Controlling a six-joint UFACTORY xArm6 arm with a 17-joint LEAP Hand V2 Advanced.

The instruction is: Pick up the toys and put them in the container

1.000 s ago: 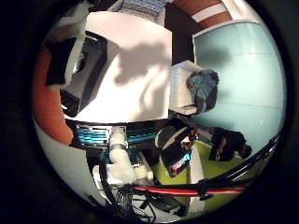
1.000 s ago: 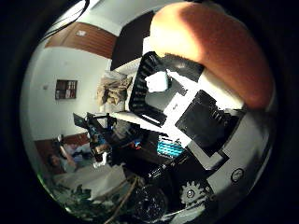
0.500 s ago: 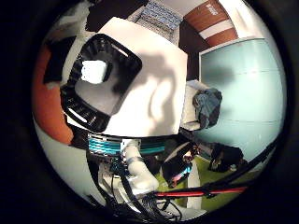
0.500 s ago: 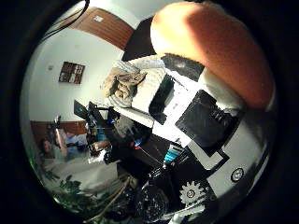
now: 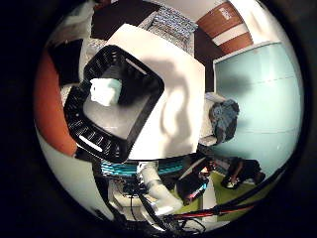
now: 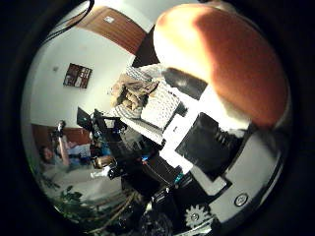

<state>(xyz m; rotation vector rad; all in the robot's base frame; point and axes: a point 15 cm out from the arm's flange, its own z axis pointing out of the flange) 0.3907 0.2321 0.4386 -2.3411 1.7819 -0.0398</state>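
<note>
As I hang here above the table, the closest thing to my palm is a rounded orange thing point(image 6: 231, 64), pale along its lower side. It fills so much of the thumb-side view that it has to be right up against me. Beside it show the black and white parts of my own hand point(image 6: 221, 167). Whether my fingers are curled or straight I cannot tell, folks; neither view shows them bending.

Further out, below my palm, there's the container point(image 5: 81, 131), a black slatted basket, standing on the white table point(image 5: 173, 99). It has a pale slot in each of two opposite walls. Call the slot nearest my teal geared parts six o'clock and the opposite slot twelve. On that dial a small white and pale green toy point(image 5: 105, 91) lies inside the container, on its floor, at about nine o'clock and close to the wall. The rest of the floor is bare and grey.

Past the table's edge at about three o'clock, a dark bundle point(image 5: 225, 119) sits just beside the table. Out beyond twelve o'clock there's a grey woven seat point(image 5: 173, 22). Farthest of all, at three o'clock, stands a pale blue panel point(image 5: 262, 99).
</note>
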